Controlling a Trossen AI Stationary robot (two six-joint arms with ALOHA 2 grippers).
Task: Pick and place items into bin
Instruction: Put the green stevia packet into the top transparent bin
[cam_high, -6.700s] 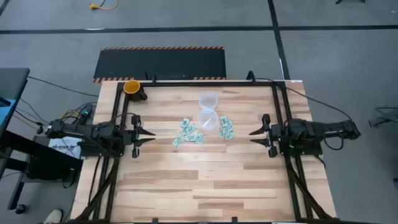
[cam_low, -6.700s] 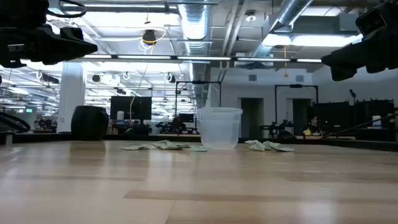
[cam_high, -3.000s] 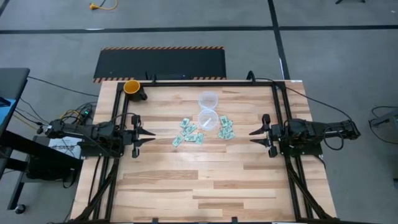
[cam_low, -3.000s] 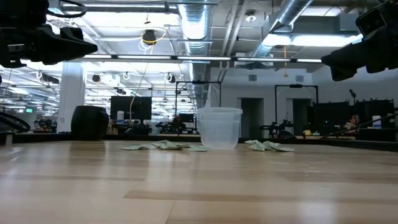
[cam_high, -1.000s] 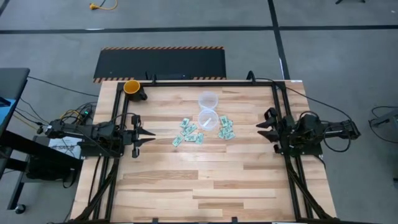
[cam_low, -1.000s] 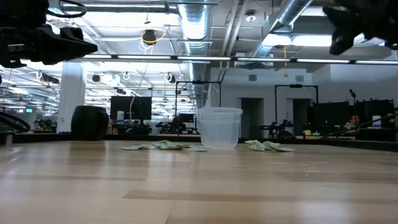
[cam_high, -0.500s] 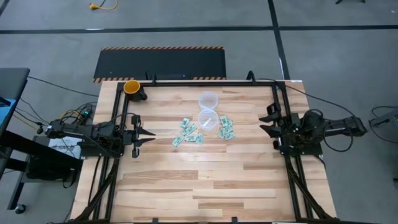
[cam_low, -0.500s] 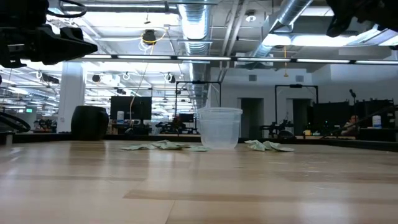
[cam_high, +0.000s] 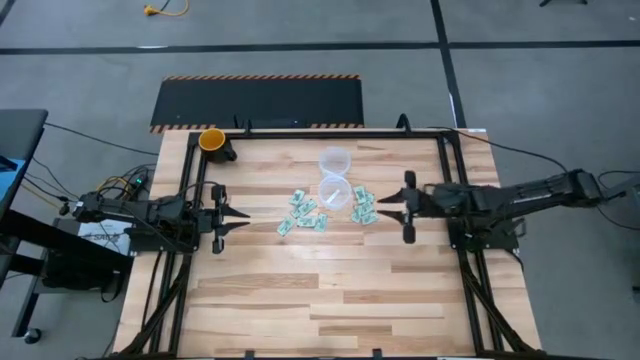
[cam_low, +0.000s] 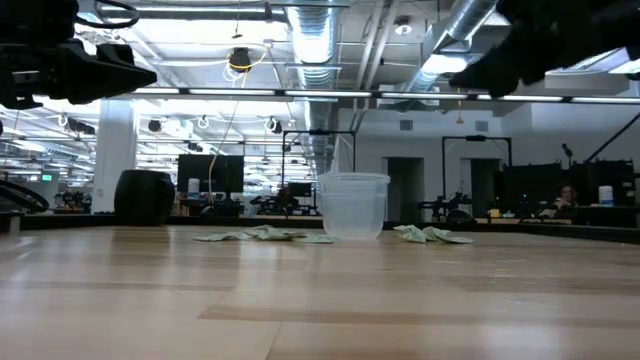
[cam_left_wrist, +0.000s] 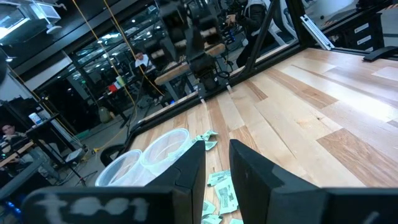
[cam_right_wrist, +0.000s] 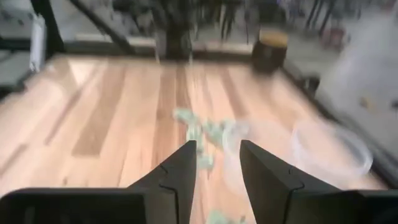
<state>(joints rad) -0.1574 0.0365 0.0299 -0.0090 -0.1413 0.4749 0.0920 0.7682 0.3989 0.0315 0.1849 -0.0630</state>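
Several small green-and-white packets lie flat on the table in two clusters, one (cam_high: 303, 212) left of the cups and one (cam_high: 362, 208) right of them. They also show in the low view (cam_low: 262, 235). Two clear plastic cups (cam_high: 335, 160) (cam_high: 335, 192) stand upright beside them. My right gripper (cam_high: 383, 208) is open and hovers above the table just right of the right cluster, pointing toward the table's left; its wrist view (cam_right_wrist: 217, 163) looks over the packets (cam_right_wrist: 199, 134). My left gripper (cam_high: 244, 215) is open and waits near the table's left edge, touching nothing.
An orange cup (cam_high: 212, 140) stands at the table's far left corner. A black mat with striped edges (cam_high: 258, 100) lies on the floor beyond the far edge. Black frame rails (cam_high: 450, 190) run along the table's left, right and far sides. Bare wood (cam_high: 320, 290) fills the near half.
My right arm has stretched out from the table's right edge toward the left, bringing its gripper next to the right cluster of packets. Packets, cups and the left arm have stayed where they were.
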